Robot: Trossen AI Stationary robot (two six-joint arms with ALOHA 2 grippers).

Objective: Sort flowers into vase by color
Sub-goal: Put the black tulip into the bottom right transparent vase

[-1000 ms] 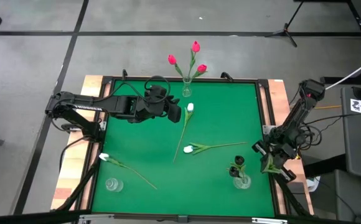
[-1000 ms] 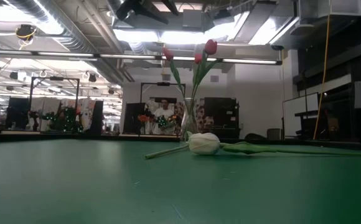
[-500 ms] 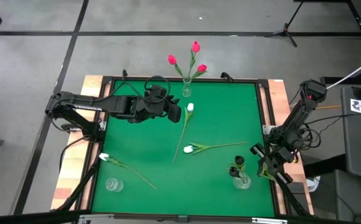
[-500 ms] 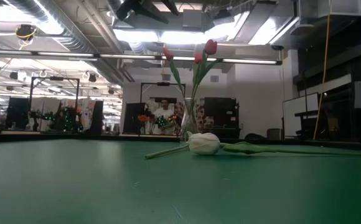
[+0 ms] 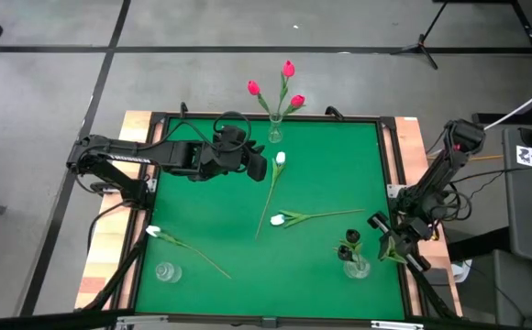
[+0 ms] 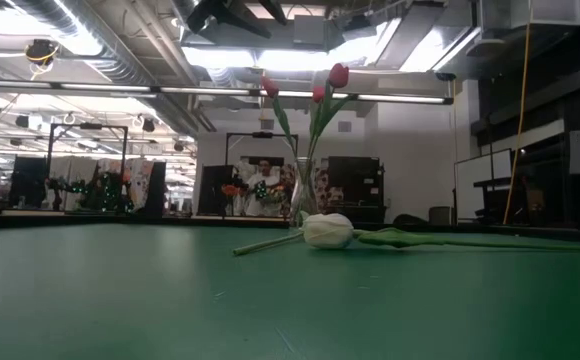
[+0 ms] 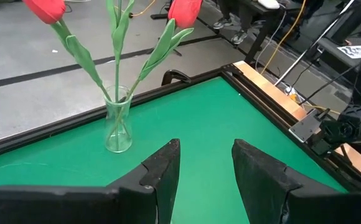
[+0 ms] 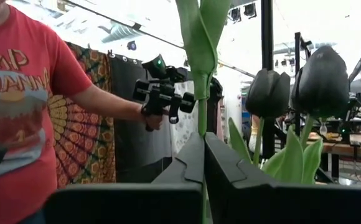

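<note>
Three pink-red tulips (image 5: pixel 287 69) stand in a glass vase (image 7: pixel 117 127) at the table's far edge. Two black tulips (image 8: pixel 320 81) stand in a vase (image 5: pixel 356 267) near the right near corner. Three white tulips lie on the green mat: one (image 5: pixel 280 158) beside my left gripper, one (image 5: pixel 277 218) mid-table, one (image 5: pixel 153 232) near the left edge. My left gripper (image 7: pixel 202 163) hovers open over the mat, facing the pink vase. My right gripper (image 5: pixel 387 249) sits just right of the black-tulip vase, shut on a green stem (image 8: pixel 200 121). My right gripper pinches a thin green tulip stem (image 8: pixel 200 134) between its two fingers (image 8: pixel 187 165), which lie across it. The stem rises upright out of the hold with a broad leaf (image 8: pixel 199 31) above. The flower's head lies beyond the picture's edge.
An empty glass vase (image 5: pixel 165 271) stands near the left near corner. A raised dark frame (image 5: pixel 390 147) with wooden rails borders the mat. A person in a red shirt (image 8: pixel 18 93) stands beyond the table holding a dark device. Bare mat lies between the white tulips.
My right gripper, still shut on the stem, has crept a little toward the black-tulip vase and the table's near edge. The left arm and the white tulips have stayed where they were.
</note>
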